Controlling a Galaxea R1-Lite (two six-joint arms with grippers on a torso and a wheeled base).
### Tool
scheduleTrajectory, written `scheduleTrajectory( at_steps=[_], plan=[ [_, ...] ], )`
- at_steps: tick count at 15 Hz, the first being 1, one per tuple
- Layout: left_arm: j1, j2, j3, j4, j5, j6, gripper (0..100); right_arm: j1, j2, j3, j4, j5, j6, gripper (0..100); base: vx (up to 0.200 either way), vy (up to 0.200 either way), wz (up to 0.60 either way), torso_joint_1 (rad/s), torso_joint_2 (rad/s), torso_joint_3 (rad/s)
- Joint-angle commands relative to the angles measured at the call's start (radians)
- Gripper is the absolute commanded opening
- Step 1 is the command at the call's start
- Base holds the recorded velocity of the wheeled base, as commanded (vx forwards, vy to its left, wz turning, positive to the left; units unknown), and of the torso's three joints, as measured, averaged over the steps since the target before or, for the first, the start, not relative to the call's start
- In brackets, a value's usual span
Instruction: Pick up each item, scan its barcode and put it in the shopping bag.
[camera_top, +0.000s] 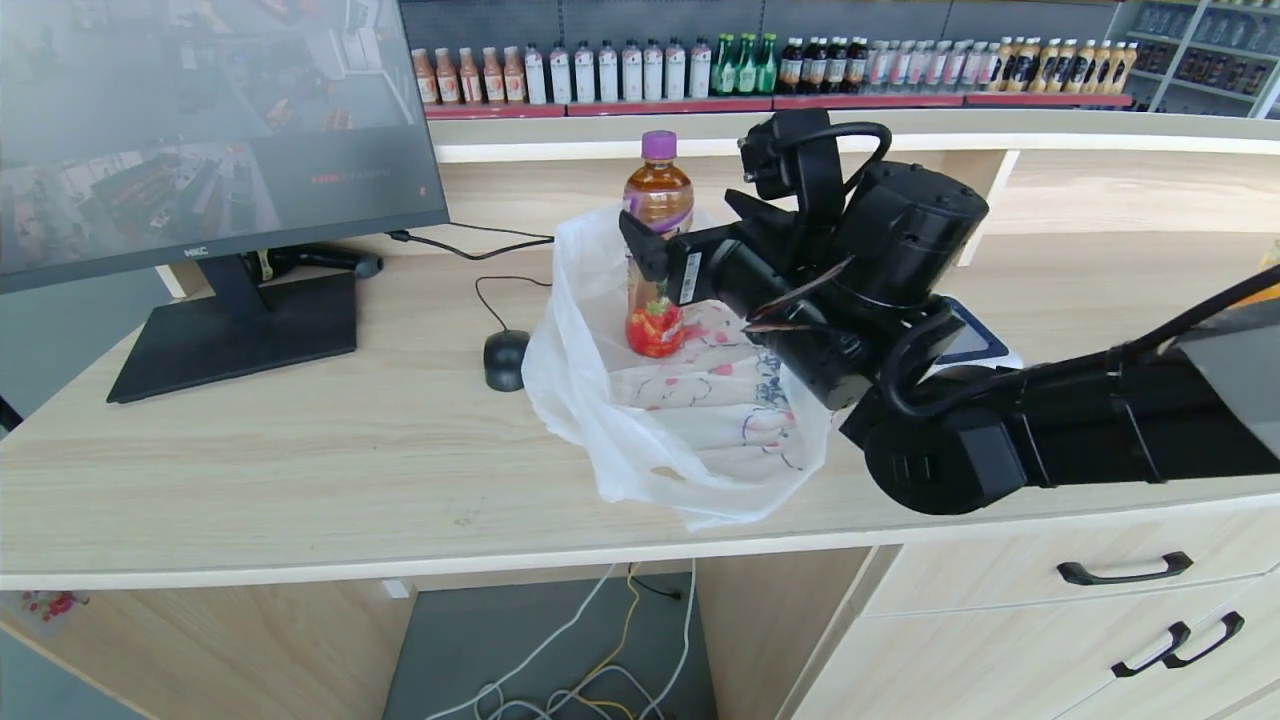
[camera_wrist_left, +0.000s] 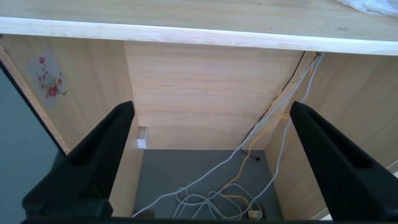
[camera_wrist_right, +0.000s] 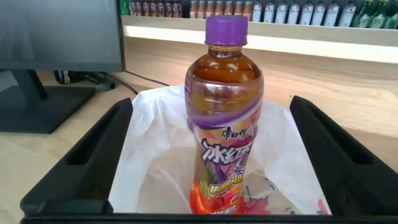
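Bagging step, I judge: right pincer (camera_wrist_right: 211, 107) open around the upright bottle (camera_wrist_right: 224, 130) in the shopping bag (camera_top: 572, 400); next, withdraw toward 4 o'clock. Left pincer (camera_wrist_left: 211, 107) open.

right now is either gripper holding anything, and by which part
Nothing held. The right gripper is open around the bottle, not touching it; the left gripper is open, empty.

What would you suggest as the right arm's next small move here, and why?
Probably draw the right gripper straight back from the bottle: its jaws stand open on either side without touching, and the bottle already stands upright inside the shopping bag.
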Motion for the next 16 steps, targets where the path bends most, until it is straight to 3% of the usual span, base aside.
scheduleTrajectory(
  at_steps=[1,3,7,10,16],
  plan=[
    [0.0,0.0,0.0,0.0,0.001,0.0,100,0.03,-0.087,0.163,-0.084,-0.017,0.001,100,0.0,0.0,0.0,0.0,0.0,0.0],
    [0.0,0.0,0.0,0.0,0.001,0.0,100,0.037,-0.148,0.327,-0.159,-0.019,0.001,100,0.0,0.0,0.0,0.0,0.0,0.0],
    [0.0,0.0,0.0,0.0,0.001,0.0,100,0.037,-0.209,0.53,-0.322,-0.017,0.006,100,0.0,0.0,0.0,0.0,0.0,0.0],
    [0.0,0.0,0.0,0.0,0.001,0.0,100,0.041,-0.229,0.729,-0.513,-0.019,0.029,100,0.0,0.0,0.0,0.0,0.0,0.0],
    [0.0,0.0,0.0,0.0,0.001,0.005,100,0.049,-0.242,0.798,-0.569,-0.02,0.027,100,0.0,0.0,0.0,0.0,0.0,0.0]
  ],
)
